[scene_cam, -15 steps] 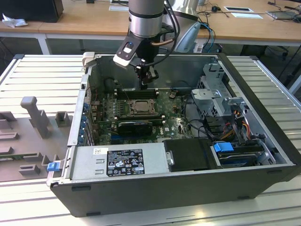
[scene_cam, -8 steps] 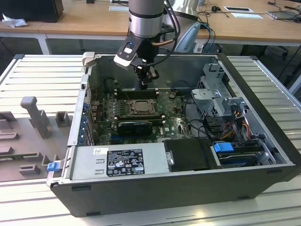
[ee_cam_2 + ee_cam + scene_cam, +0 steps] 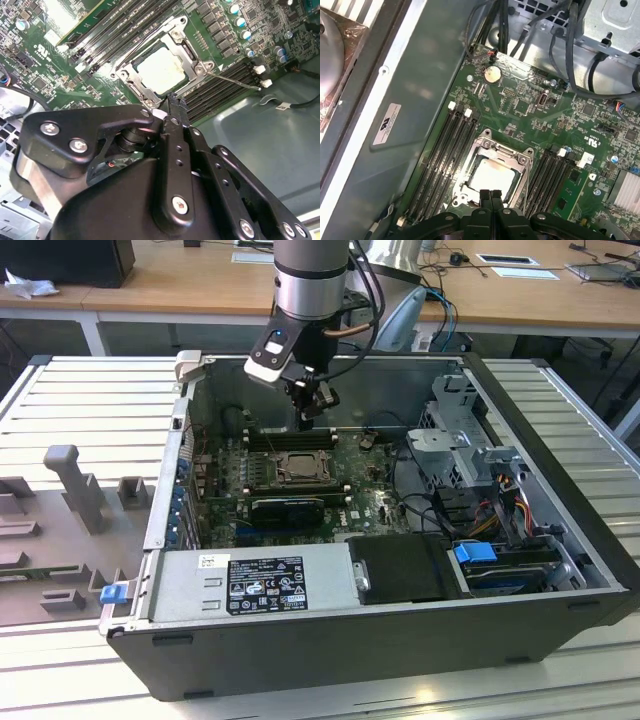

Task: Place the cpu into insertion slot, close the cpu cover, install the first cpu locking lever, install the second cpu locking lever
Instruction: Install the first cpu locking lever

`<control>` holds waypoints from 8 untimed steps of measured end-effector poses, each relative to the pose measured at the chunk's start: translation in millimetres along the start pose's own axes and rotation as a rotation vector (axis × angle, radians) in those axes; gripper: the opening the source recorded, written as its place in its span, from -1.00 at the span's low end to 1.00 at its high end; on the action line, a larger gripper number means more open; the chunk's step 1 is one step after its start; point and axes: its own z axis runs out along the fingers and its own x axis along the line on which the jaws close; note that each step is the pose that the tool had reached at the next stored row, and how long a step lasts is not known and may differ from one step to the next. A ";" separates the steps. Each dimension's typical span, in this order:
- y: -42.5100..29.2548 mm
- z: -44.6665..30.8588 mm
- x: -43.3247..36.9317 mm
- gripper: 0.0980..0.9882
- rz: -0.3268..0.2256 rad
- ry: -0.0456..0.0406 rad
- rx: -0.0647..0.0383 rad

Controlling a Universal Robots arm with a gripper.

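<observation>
Black metal gripper [image 3: 489, 193], jaws pressed together, hovered by the dark-grey square cpu cover [image 3: 501, 151]; its thin silver wire lever [image 3: 235, 81] likely needed a slow, steady push.

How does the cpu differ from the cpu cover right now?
The cpu is a solid, pale silvery square; the cpu cover is a grey metal frame with a square window. The cpu sits inside that window; the cpu cover lies closed around its edges. Both are square and lie flat.
</observation>
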 end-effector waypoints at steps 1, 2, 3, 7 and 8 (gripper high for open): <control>0.0 0.0 0.0 -0.98 -0.003 0.0001 0.000; 0.0 0.0 0.0 -0.98 -0.007 0.0002 0.000; 0.0 0.0 0.0 -0.98 -0.013 0.0004 0.000; 0.0 0.0 0.0 -0.98 -0.028 0.0009 0.001; 0.0 0.0 0.0 -0.98 -0.034 0.0011 0.001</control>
